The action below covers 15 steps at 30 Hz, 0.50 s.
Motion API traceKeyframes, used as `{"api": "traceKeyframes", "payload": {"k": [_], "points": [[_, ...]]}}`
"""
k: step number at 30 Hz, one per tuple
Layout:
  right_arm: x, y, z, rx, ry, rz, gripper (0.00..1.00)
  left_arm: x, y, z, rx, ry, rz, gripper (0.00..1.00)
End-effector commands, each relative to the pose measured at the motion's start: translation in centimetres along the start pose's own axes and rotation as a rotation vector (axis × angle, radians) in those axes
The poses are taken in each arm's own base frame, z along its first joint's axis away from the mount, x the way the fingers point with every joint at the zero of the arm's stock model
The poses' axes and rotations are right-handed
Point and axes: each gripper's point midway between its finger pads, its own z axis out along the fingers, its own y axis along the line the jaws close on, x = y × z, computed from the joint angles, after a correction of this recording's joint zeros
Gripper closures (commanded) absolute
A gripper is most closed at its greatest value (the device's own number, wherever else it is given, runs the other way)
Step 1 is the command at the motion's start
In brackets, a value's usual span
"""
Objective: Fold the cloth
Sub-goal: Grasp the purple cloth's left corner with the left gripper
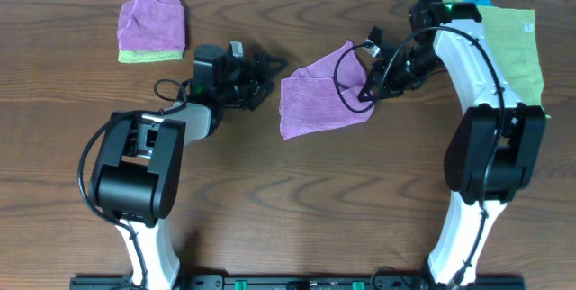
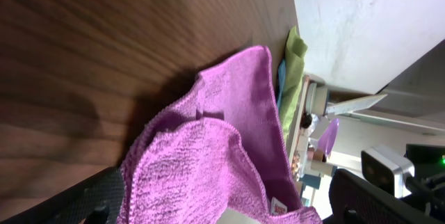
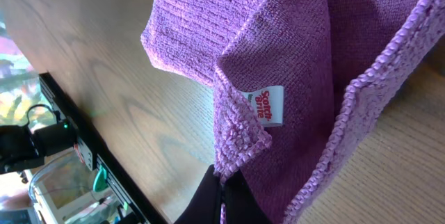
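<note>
Currently the limp, light, lilac-purple square terry cloth (image 1: 315, 105) is pinched by its tagged corner in the clenched right gripper (image 3: 222, 193), its free hem, probably the best hold, just ahead of the released left gripper (image 1: 268, 83).

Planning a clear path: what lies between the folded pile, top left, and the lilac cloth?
The left end effector, open, above bare wooden table; the overhead view shows it.

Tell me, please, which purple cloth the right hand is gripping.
The centre purple cloth, corner pinched in the right hand; the folded purple wad lies far left, untouched.
</note>
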Motion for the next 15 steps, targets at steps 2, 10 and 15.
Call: {"api": "traceKeyframes", "payload": {"k": [2,10,15], "points": [[-0.3,1.6,-0.6,-0.012,-0.026,-0.054,0.98,1.3,-0.7,0.9,0.007,0.044,0.037,0.04],[-0.3,1.6,-0.6,-0.012,-0.026,-0.047,0.98,3.1,-0.6,2.1,-0.018,0.066,0.060,0.02],[-0.3,1.6,-0.6,-0.012,-0.026,-0.047,0.98,3.1,-0.7,2.1,-0.016,0.069,0.061,0.04]]}}
